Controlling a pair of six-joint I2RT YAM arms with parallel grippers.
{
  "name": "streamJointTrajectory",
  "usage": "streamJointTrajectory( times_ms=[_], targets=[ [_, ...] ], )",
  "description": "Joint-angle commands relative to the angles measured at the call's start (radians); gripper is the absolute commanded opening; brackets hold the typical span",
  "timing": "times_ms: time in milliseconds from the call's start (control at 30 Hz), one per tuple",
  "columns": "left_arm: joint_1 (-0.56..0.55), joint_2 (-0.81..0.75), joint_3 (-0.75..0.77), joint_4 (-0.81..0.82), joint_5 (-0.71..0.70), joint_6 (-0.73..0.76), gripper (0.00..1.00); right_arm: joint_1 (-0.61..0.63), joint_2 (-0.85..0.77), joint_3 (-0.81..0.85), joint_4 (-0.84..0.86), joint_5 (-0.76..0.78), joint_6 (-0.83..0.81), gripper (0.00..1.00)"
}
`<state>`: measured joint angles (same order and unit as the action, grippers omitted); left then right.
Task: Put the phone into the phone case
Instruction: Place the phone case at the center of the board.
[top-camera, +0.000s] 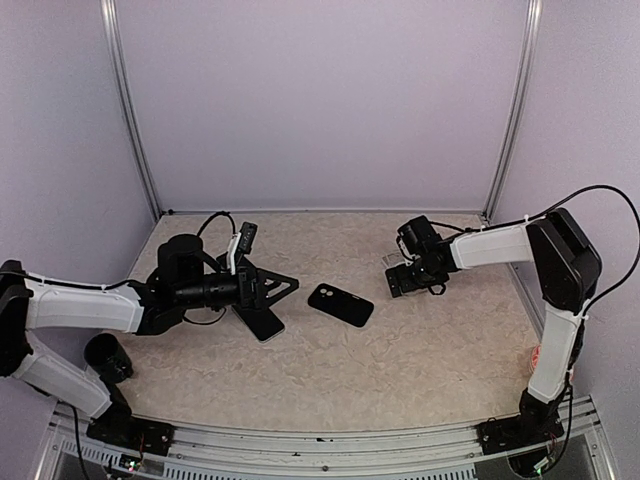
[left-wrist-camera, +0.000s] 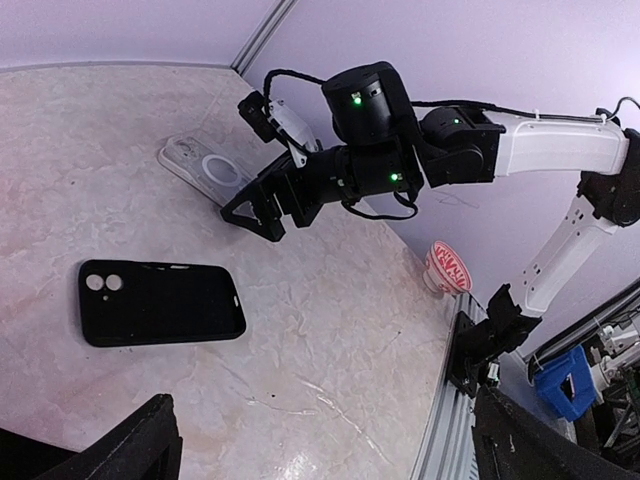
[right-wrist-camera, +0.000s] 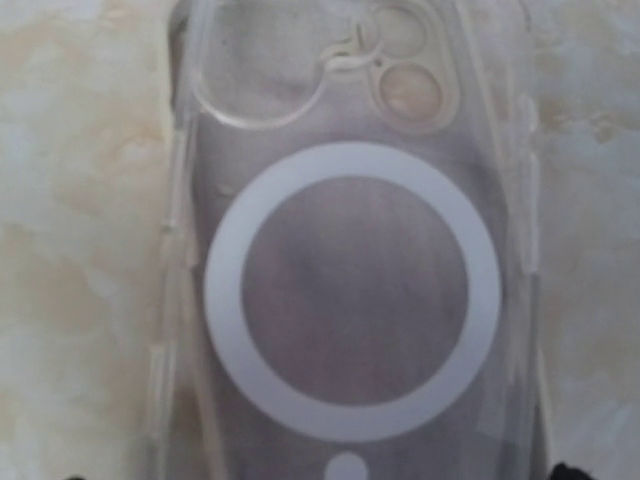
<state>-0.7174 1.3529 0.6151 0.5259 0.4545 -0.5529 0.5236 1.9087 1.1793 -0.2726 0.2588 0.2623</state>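
The clear phone case (right-wrist-camera: 350, 110) with its white ring lies flat under my right gripper (top-camera: 404, 279) and fills the right wrist view. That gripper stands open just above it, with both dark fingertips (right-wrist-camera: 568, 472) showing at the bottom edge. From the left wrist view the phone case (left-wrist-camera: 195, 165) lies beside the right gripper (left-wrist-camera: 255, 208). A black phone (top-camera: 340, 304) case lies back up mid-table, its two lens holes showing (left-wrist-camera: 160, 302). A dark phone (top-camera: 266, 323) lies just below my left gripper (top-camera: 268, 298), which is open and holds nothing (left-wrist-camera: 330, 455).
A red-and-white cup (left-wrist-camera: 450, 268) stands near the table's right front rail. A black cylinder (top-camera: 106, 356) sits by the left arm's base. Purple walls and metal posts (top-camera: 134, 110) enclose the table on three sides. A blue object (left-wrist-camera: 563, 380) lies beyond the rail.
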Motion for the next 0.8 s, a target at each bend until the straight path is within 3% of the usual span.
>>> streamJointTrajectory(
  times_ms=[0,300,767],
  targets=[
    [-0.012,0.003,0.017,0.015,-0.008,0.0,0.99,-0.013,0.026,0.001,0.038,-0.025,-0.012,0.99],
    [-0.022,0.034,0.021,0.032,-0.008,-0.007,0.99,-0.013,0.011,-0.019,0.071,-0.028,-0.009,0.87],
    [-0.027,0.045,0.009,0.054,-0.01,-0.008,0.99,-0.013,-0.006,-0.042,0.094,-0.012,0.017,0.78]
  ],
)
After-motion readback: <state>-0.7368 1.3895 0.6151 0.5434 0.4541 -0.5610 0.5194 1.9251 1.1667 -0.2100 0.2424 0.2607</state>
